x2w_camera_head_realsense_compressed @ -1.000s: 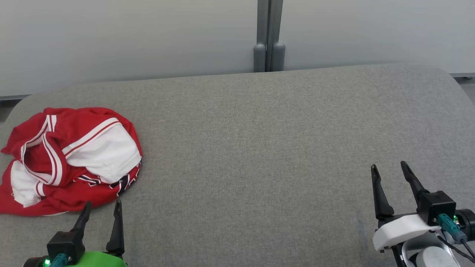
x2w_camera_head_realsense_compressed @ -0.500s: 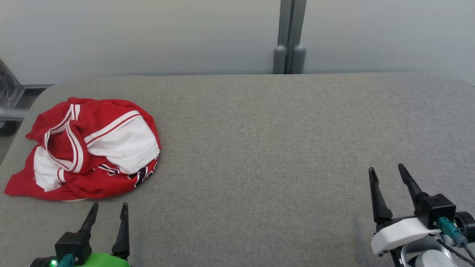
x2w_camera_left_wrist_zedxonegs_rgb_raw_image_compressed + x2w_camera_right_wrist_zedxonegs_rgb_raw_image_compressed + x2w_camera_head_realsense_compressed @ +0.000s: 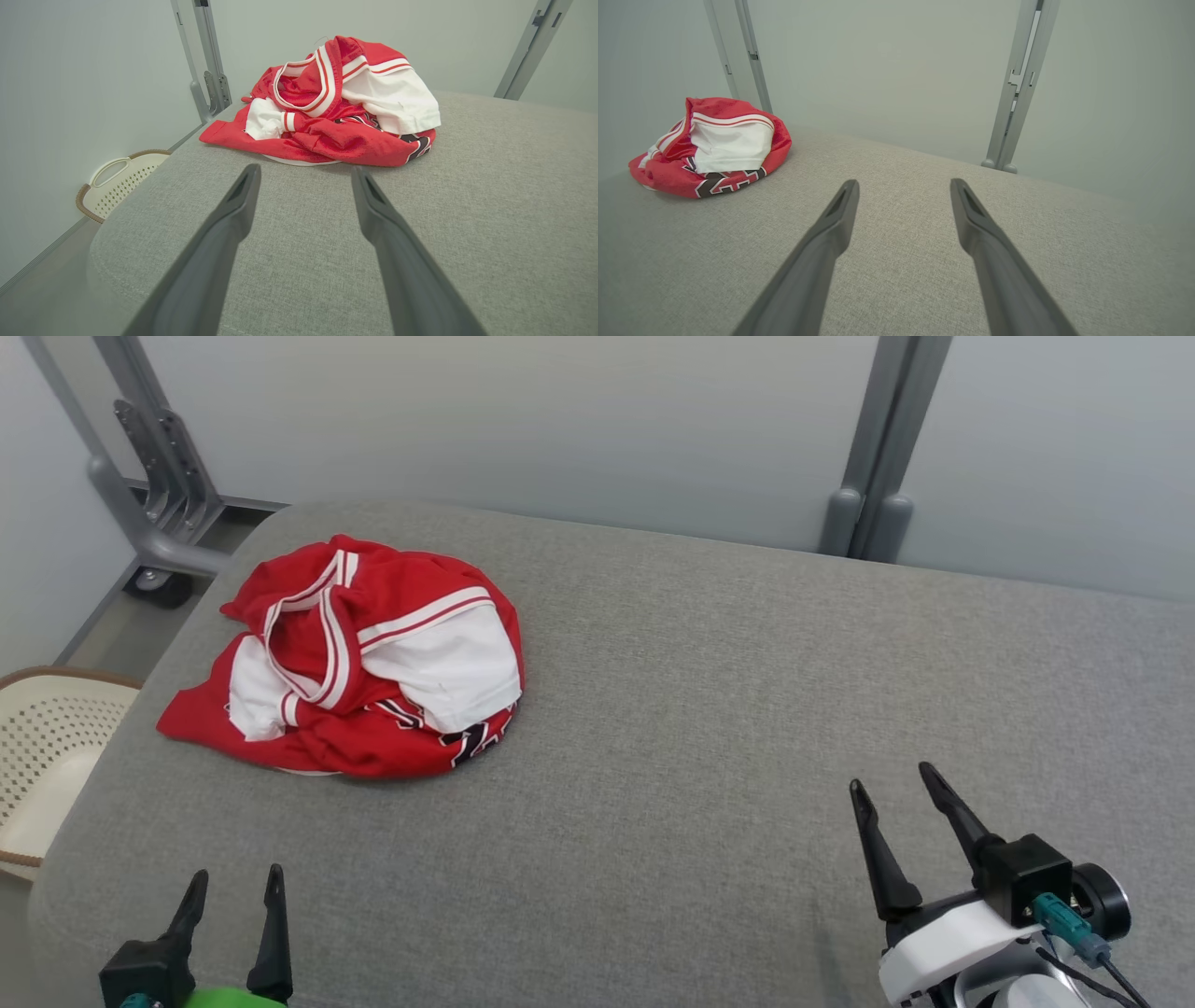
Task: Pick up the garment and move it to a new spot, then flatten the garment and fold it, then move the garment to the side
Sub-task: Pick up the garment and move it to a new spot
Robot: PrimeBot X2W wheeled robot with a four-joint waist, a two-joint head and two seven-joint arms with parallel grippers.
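The garment point(image 3: 359, 667) is a red and white jersey with dark lettering, crumpled in a heap at the far left of the grey padded table point(image 3: 700, 709). In the left wrist view the garment point(image 3: 341, 107) lies just ahead of the fingers. From the right wrist the garment point(image 3: 714, 147) shows far off to the left. My left gripper point(image 3: 235, 887) is open near the table's front left corner, short of the heap and empty. Over the front right of the table my right gripper point(image 3: 892, 779) hangs open, holding nothing.
A cream perforated basket point(image 3: 37, 747) stands on the floor off the table's left edge; the basket point(image 3: 119, 179) also appears in the left wrist view. Grey metal posts point(image 3: 873, 476) rise against the pale wall behind, with a bracket and wheel point(image 3: 159, 485) at the far left.
The head camera has swung left, so the whole scene slid right and the basket and left frame came into sight. Both grippers stay open; the garment lies as before.
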